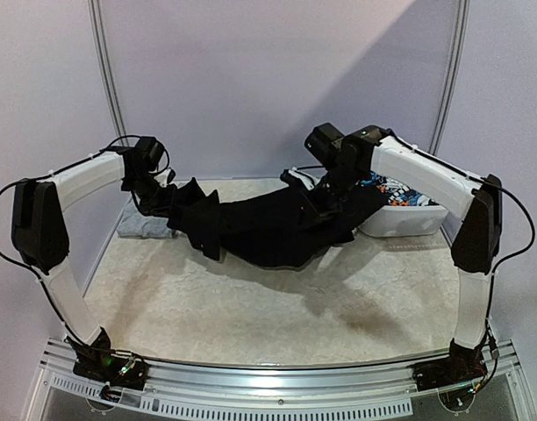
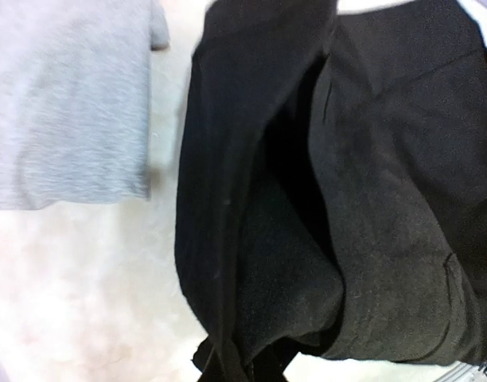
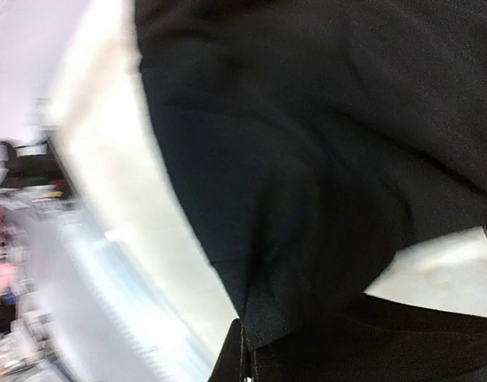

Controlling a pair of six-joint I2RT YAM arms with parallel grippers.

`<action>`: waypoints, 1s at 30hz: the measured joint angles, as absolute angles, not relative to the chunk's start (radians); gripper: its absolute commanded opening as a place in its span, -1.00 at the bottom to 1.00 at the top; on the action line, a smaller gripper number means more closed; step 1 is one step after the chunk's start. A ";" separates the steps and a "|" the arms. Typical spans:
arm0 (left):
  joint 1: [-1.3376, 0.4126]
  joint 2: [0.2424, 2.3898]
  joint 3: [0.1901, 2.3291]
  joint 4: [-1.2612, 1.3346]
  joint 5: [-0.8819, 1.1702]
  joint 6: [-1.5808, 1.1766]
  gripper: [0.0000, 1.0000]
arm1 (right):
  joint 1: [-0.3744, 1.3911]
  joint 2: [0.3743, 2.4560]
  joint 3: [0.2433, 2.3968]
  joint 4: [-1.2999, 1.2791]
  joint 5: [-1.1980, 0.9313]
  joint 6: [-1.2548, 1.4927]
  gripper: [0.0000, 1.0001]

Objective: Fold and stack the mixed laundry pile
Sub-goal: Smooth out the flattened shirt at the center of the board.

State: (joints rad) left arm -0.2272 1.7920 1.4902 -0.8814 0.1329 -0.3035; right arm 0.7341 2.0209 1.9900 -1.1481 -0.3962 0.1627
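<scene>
The large black long-sleeved garment (image 1: 268, 230) hangs stretched between both arms above the table, sagging in the middle. My left gripper (image 1: 163, 203) is shut on its left end, and in the left wrist view the cloth (image 2: 323, 199) bunches down into the gripper (image 2: 243, 368). My right gripper (image 1: 325, 200) is shut on the right end. In the right wrist view a hemmed corner of the black cloth (image 3: 307, 159) is pinched in the gripper (image 3: 245, 358). A light grey top (image 1: 144, 224) lies folded flat at the back left (image 2: 68, 103). The printed piece (image 1: 393, 189) lies in the basket.
A white plastic laundry basket (image 1: 409, 219) stands at the back right, just behind the right gripper. The table has a pale mottled cover (image 1: 277, 307). Purple walls close in the back and sides, and a metal rail (image 1: 277, 377) runs along the near edge.
</scene>
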 measured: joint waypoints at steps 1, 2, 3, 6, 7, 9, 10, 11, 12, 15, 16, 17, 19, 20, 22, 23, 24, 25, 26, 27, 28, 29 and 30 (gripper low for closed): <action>-0.227 1.784 1.511 -0.905 0.118 -0.297 -1.00 | 0.737 2.011 2.022 -1.172 -0.443 0.183 -1.00; -0.227 1.778 1.528 -0.925 0.105 -0.289 -1.00 | 0.739 2.005 2.045 -1.186 -0.484 0.202 -1.00; -0.226 1.776 1.549 -0.949 0.092 -0.281 -1.00 | 0.740 2.000 2.066 -1.194 -0.530 0.229 -0.99; -0.220 1.777 1.605 -1.019 0.060 -0.260 -0.99 | 0.742 1.990 2.082 -1.190 -0.635 0.300 -0.75; -0.219 1.780 1.621 -1.040 0.052 -0.255 -0.95 | 0.744 1.990 2.080 -1.183 -0.652 0.327 -0.48; -0.216 1.801 1.669 -1.096 0.038 -0.241 -0.82 | 0.744 1.993 2.071 -1.177 -0.660 0.378 -0.15; -0.215 1.819 1.692 -1.117 0.030 -0.236 -0.59 | 0.744 2.000 2.071 -1.179 -0.660 0.405 -0.11; -0.214 1.840 1.714 -1.138 0.018 -0.235 -0.30 | 0.744 2.012 2.076 -1.185 -0.658 0.424 -0.09; -0.213 1.865 1.733 -1.157 0.007 -0.234 -0.03 | 0.744 2.036 2.096 -1.200 -0.655 0.445 -0.07; -0.213 1.922 1.763 -1.193 -0.030 -0.255 0.45 | 0.744 2.150 2.205 -1.252 -0.617 0.480 0.02; -0.213 1.929 1.763 -1.200 -0.039 -0.270 0.59 | 0.744 2.191 2.244 -1.266 -0.593 0.488 0.02; -0.213 1.930 1.761 -1.204 -0.046 -0.274 0.67 | 0.743 2.225 2.270 -1.273 -0.572 0.494 0.03; -0.213 1.909 1.749 -1.206 -0.061 -0.302 0.71 | 0.737 2.257 2.285 -1.278 -0.533 0.501 0.03; -0.216 1.890 1.740 -1.210 -0.071 -0.310 0.71 | 0.734 2.259 2.285 -1.282 -0.518 0.508 0.02; -0.221 1.842 1.723 -1.222 -0.099 -0.318 0.60 | 0.727 2.253 2.285 -1.282 -0.474 0.516 0.02; -0.224 1.818 1.715 -1.226 -0.110 -0.323 0.53 | 0.725 2.246 2.283 -1.279 -0.456 0.518 0.01; -0.232 1.783 1.700 -1.228 -0.123 -0.329 0.47 | 0.722 2.230 2.267 -1.264 -0.429 0.519 0.01; -0.244 1.744 1.680 -1.233 -0.130 -0.336 0.42 | 0.719 2.209 2.242 -1.253 -0.407 0.516 0.00; -0.257 1.710 1.659 -1.231 -0.131 -0.345 0.39 | 0.717 2.187 2.216 -1.242 -0.388 0.513 0.00; -0.277 1.663 1.624 -1.224 -0.128 -0.348 0.38 | 0.717 2.156 2.175 -1.228 -0.368 0.501 0.00; -0.302 1.614 1.581 -1.216 -0.120 -0.349 0.36 | 0.717 2.120 2.130 -1.212 -0.351 0.483 -0.01; -0.331 1.563 1.533 -1.206 -0.108 -0.350 0.34 | 0.719 2.079 2.073 -1.191 -0.333 0.456 0.00; -0.363 1.518 1.483 -1.191 -0.096 -0.351 0.30 | 0.723 2.038 2.016 -1.173 -0.310 0.418 -0.01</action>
